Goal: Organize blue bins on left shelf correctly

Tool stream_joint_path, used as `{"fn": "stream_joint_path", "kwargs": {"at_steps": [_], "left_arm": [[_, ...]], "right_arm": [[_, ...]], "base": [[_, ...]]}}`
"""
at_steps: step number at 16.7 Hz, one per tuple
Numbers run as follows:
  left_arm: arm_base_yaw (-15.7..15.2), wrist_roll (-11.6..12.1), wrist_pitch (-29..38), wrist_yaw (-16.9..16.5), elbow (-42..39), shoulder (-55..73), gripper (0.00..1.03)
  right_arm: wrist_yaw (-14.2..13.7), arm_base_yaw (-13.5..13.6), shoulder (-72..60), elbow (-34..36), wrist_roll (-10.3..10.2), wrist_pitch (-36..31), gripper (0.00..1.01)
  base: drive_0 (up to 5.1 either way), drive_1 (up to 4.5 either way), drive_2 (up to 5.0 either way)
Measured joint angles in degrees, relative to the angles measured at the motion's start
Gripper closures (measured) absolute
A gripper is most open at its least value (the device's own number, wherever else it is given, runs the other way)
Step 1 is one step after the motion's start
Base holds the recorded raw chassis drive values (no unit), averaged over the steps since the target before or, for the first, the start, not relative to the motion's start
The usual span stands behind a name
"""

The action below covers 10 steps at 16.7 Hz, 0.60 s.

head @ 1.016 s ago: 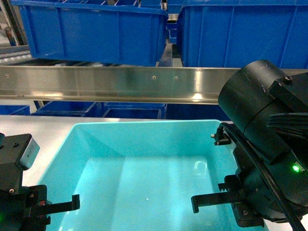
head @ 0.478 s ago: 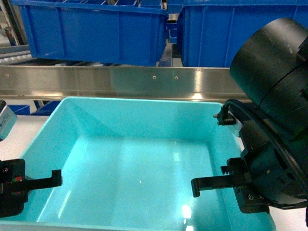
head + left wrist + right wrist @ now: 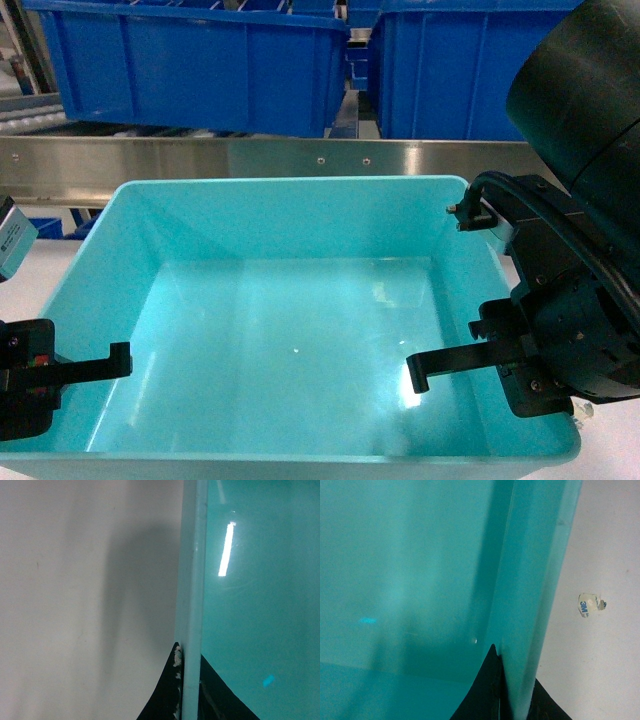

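Note:
A large light turquoise blue bin fills the lower head view, empty, with its far rim up against the left shelf's steel crossbar. My left gripper is shut on the bin's left wall. In the left wrist view the left gripper has one black finger on each side of the rim. My right gripper is shut on the right wall. The right wrist view shows the right gripper pinching that wall of the bin the same way.
Two darker royal-blue bins stand on the shelf level above the crossbar. White tabletop lies beside the bin on both sides. A small torn tape sticker lies on it to the right.
The turquoise bin has come up and toward the camera with both grippers on it. Its far rim now overlaps the crossbar's lower edge, and the lower shelf bins are hidden behind it.

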<state>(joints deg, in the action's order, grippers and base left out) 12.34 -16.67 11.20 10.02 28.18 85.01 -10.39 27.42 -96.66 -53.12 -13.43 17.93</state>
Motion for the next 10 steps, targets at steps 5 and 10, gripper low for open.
{"fn": "stream_joint_path", "kwargs": {"at_steps": [5, 10], "left_arm": [[0.0, 0.0, 0.1, 0.0, 0.1, 0.0, 1.01], [0.2, 0.0, 0.0, 0.0, 0.1, 0.0, 1.01]], "right_arm": [[0.0, 0.0, 0.0, 0.0, 0.1, -0.1, 0.99], [-0.1, 0.0, 0.0, 0.2, 0.2, 0.0, 0.99]], "base": [[-0.5, -0.69, 1.3], [-4.6, 0.57, 3.9]]}}
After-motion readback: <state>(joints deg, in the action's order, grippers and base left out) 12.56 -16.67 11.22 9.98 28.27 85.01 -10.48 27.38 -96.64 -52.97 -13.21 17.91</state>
